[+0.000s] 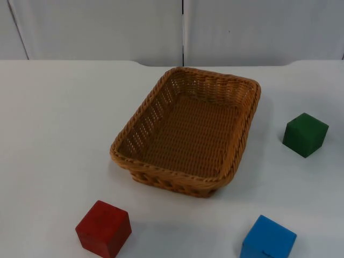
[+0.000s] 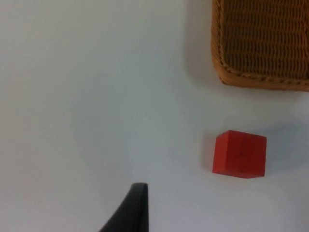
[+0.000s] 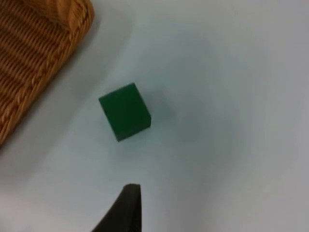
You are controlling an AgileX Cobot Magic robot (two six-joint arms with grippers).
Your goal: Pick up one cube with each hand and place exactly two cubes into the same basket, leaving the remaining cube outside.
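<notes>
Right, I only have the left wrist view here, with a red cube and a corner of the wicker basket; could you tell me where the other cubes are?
Observer: A green cube sits on the table to the right of the wicker basket, apart from it.
Operator: Thank you. And the third one?
Observer: A blue cube lies near the front edge of the top view, in front of the basket's right end.
Operator: Is anything in the basket yet?
Observer: No, its woven floor is bare; all three cubes are outside it on the table.
</notes>
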